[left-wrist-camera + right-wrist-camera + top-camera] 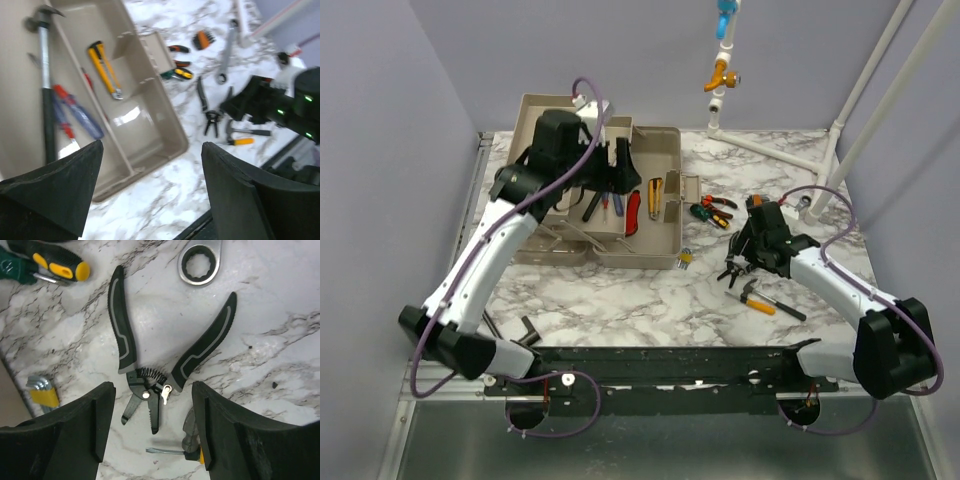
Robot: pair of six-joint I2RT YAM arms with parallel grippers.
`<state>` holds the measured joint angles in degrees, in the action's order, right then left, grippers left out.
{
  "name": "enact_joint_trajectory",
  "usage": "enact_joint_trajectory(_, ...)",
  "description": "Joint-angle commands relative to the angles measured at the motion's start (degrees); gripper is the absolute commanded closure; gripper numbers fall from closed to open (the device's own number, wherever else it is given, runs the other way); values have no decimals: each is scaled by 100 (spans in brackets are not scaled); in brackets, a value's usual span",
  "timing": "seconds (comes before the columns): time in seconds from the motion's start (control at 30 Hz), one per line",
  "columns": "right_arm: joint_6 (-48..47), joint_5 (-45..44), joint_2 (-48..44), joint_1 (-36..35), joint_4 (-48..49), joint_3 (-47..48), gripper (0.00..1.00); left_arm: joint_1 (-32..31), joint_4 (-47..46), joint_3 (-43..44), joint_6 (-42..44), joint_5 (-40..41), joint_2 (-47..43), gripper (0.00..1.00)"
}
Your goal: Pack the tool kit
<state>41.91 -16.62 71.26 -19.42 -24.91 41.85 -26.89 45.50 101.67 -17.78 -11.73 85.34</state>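
We see the toolbox (655, 250) lying open in the upper left of the top view, on the marble table (620, 300), with its beige trays facing up. In the left wrist view, a long hammer (44, 75) lies along the upper left of the tray. A yellow utility knife (105, 70) sits in the next compartment to its right, and a blue-handled tool (80, 114) lies just beside the hammer's dark grip.

The left gripper (152, 147) hangs above the box. Its fingers (65, 185) are spread wide and we see nothing between them.

The other tools lie loose on the marble to the right of the box. The pliers (150, 370) fill the centre of the right wrist view, handles splayed apart and nose pointing toward the bottom of the frame. A ring wrench (200, 260) lies above them at the top edge. A yellow-and-black screwdriver (60, 267) is in the upper left corner, and a hex key set (42, 392) is at the left edge. The head of a small hammer (192, 440) shows low in the frame, partly behind one finger.

The right gripper (152, 390) is poised over the pliers' head with its claw spread and gripping nothing. Its tips do not touch the table.

White pipes (880, 90) stand in the upper right of the top view.
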Motion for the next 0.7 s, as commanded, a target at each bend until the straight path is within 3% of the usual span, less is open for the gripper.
enact_joint_trajectory(0.0,325,-885,300,-9,-665,332,30,-162,-1713,-2124,-863,-1261,-1541,17)
enact_joint_trajectory(0.3,1526,-1200,76,22,-1823,362,32,-321,-2005,-3942,-1181,-1284,-3163,16)
enact_joint_trajectory(0.47,2419,-913,-159,22,-2639,185,37,-343,-2172,-4485,-1292,-1328,-3509,16)
enact_joint_trajectory(0.67,2447,-433,-501,17,-2680,-361,41,-369,-2254,-4803,-1283,-1463,-3710,16)
